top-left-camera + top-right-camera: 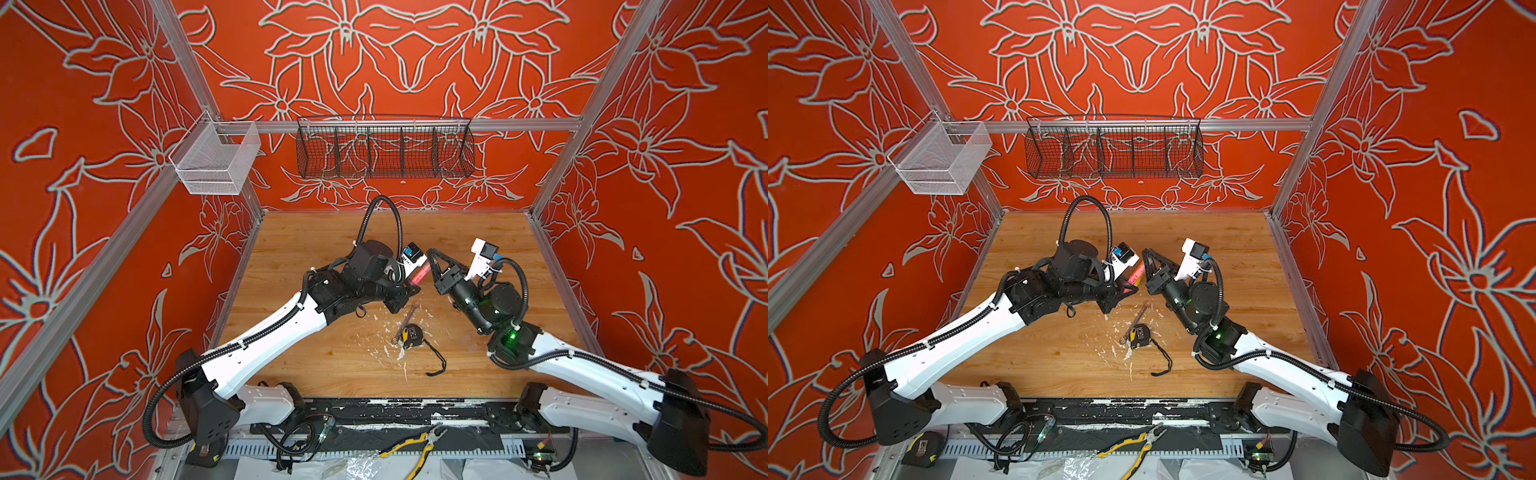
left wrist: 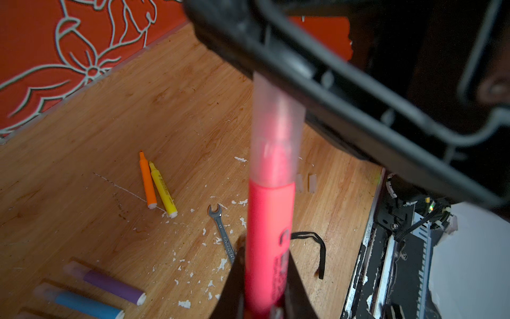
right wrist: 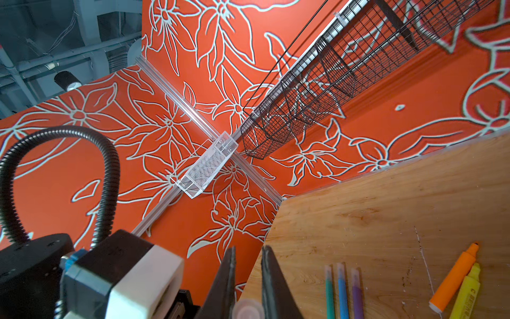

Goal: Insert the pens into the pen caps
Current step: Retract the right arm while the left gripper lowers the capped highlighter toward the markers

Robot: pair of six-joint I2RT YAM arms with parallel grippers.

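My left gripper (image 2: 265,251) is shut on the pink pen (image 2: 269,234), held above the table. A clear pen cap (image 2: 276,132) sits over the pen's tip. The cap's far end (image 3: 247,309) is deep between the jaws of my right gripper (image 3: 248,250), which is shut on it. In both top views the two grippers (image 1: 409,286) (image 1: 432,253) meet mid-table with the pink pen (image 1: 417,274) between them. Orange (image 2: 147,182) and yellow (image 2: 162,190) pens lie uncapped side by side. Green (image 3: 329,295), blue (image 3: 342,292) and purple (image 3: 356,295) pens lie capped in a row. Two loose caps (image 2: 311,183) lie on the wood.
A grey wrench (image 1: 409,318) and a yellow-black tape measure (image 1: 411,334) with a black strap (image 1: 436,361) lie among white flecks near the front middle. Yellow pliers (image 1: 415,449) rest beyond the front edge. A black wire basket (image 1: 384,149) and a white one (image 1: 216,160) hang on the walls.
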